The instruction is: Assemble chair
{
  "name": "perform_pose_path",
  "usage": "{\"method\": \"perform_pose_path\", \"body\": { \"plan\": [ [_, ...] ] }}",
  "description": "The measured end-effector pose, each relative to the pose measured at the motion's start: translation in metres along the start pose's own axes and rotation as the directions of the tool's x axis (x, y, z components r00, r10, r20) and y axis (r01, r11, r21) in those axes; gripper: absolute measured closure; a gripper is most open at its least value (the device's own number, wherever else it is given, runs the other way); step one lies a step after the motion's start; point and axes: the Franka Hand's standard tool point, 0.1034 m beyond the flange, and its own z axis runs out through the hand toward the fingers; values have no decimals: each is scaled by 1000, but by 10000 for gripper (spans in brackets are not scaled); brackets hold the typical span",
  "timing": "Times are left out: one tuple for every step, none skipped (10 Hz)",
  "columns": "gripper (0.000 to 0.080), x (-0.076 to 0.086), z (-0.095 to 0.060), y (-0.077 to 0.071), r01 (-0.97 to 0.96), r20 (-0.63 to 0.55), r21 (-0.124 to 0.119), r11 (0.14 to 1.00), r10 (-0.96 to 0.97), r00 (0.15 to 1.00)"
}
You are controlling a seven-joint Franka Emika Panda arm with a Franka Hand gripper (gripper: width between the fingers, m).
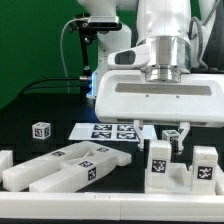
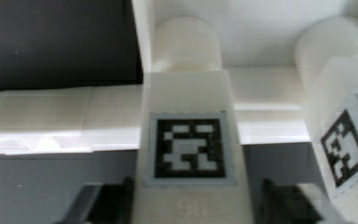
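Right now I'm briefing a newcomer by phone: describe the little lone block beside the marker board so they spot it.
Find the flat marker board in the middle of the dark table. Off its end, toward the exterior view's left, stands a small white block, touching nothing. Unlike the long bars lying nearer the camera, it is roughly cube-shaped with tags on its faces.

We see the marker board (image 1: 100, 131) lying flat on the black counter (image 1: 30, 105), its tags facing up. Behind the counter we make out a green backdrop (image 1: 25, 40) and a black cable (image 1: 64, 50).
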Motion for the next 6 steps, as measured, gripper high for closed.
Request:
{"method": "perform_pose_path", "body": {
  "plan": [
    [310,1,0,2,-1,35,3,1000,1,999],
    [186,14,-4,10,-7,51,3,1000,7,999],
    [161,22,-4,15,-19,65,2,1000,18,998],
    [161,18,-1,14,-37,187,15,999,34,982],
    [161,22,-2,10,-73,288,23,997,64,956],
    [151,20,-1,8,-86,363,25,996,71,929]
  ]
}}
